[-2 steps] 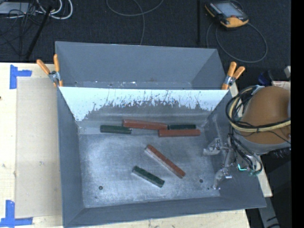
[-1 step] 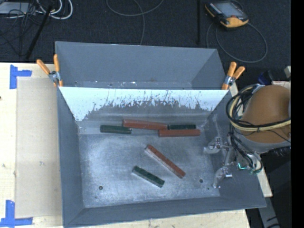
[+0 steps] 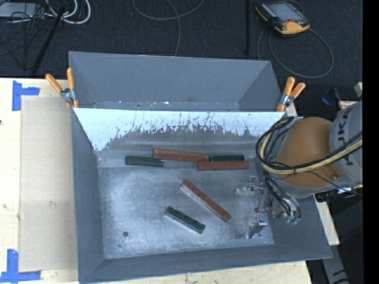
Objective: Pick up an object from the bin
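My gripper (image 3: 256,225) reaches down into the bin's front right corner, its metal fingers just above the floor with nothing visible between them. The nearest thing is a reddish-brown bar (image 3: 206,200), lying aslant in the middle of the floor to the gripper's left. A dark green bar (image 3: 185,220) lies further left, in front of it. At the foot of the back wall another brown bar (image 3: 223,165) lies with a short green bar (image 3: 227,157) at its far side.
Along the back wall, further left, lie a long brown bar (image 3: 180,155) and a dark green bar (image 3: 144,161). The front left corner of the floor holds only a small dark speck (image 3: 125,235). The arm with its orange cover and cables hangs over the right rim.
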`<action>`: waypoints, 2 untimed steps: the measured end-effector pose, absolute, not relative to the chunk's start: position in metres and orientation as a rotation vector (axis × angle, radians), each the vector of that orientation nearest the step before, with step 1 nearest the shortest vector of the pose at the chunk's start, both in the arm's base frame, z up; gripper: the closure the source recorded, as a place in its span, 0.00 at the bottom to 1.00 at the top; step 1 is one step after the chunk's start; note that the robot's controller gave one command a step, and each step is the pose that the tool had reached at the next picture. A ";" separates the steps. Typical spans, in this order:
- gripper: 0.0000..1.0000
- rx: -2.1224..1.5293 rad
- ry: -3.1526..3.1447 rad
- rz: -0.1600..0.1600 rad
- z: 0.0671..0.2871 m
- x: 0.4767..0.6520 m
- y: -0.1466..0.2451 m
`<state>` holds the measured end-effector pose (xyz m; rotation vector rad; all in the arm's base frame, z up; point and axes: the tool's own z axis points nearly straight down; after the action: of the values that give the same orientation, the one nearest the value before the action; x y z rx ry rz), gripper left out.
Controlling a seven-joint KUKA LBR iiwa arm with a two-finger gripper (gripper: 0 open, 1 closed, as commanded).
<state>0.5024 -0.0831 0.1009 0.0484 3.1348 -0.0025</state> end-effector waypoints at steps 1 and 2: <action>0.00 0.133 3.150 0.004 0.076 0.524 -0.061; 1.00 0.231 3.115 -0.008 0.075 0.515 -0.040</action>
<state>0.5145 -0.0396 0.0755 0.2315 3.1149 -0.0079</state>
